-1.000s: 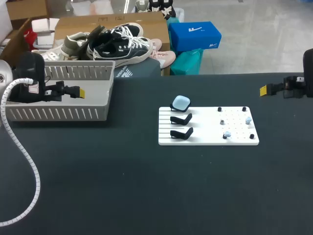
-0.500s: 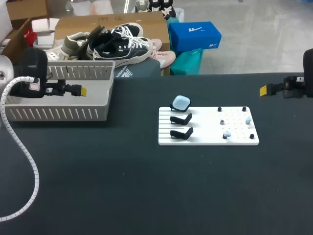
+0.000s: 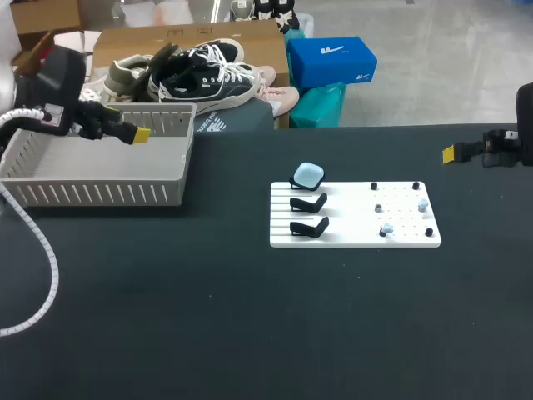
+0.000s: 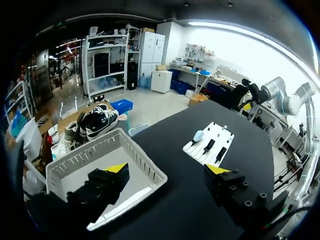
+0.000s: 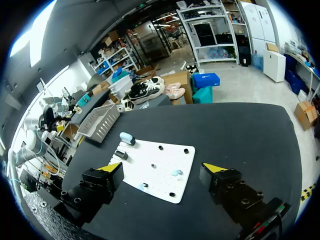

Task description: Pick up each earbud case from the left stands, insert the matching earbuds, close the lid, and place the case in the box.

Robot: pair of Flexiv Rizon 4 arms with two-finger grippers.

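A white board [image 3: 354,235] lies right of the table's middle. On its left part stand three black stands; the farthest carries a shut light-blue earbud case [image 3: 307,175], the two nearer stands [image 3: 308,214] are bare. Small pale-blue earbuds [image 3: 387,228] sit on pegs on its right part. The grey slatted basket [image 3: 100,193] is at the far left. My left gripper [image 3: 137,133] hovers open over the basket's far side, holding nothing. My right gripper [image 3: 450,153] hangs open at the far right, well away from the board. In the wrist views the left gripper [image 4: 166,170] and right gripper [image 5: 162,167] stand wide, with the case [image 4: 198,135] [image 5: 126,137] far ahead.
Black pegs [image 3: 373,186] mark the corners of the board's right part, with a grey piece [image 3: 378,207] among them. My left arm's white coiled cable [image 3: 40,250] hangs over the table's left edge. The basket [image 4: 145,172] lies under the left gripper's fingers.
My left arm has risen and swung back, carrying its gripper a little higher above the basket. The right arm, board and case have stayed put.
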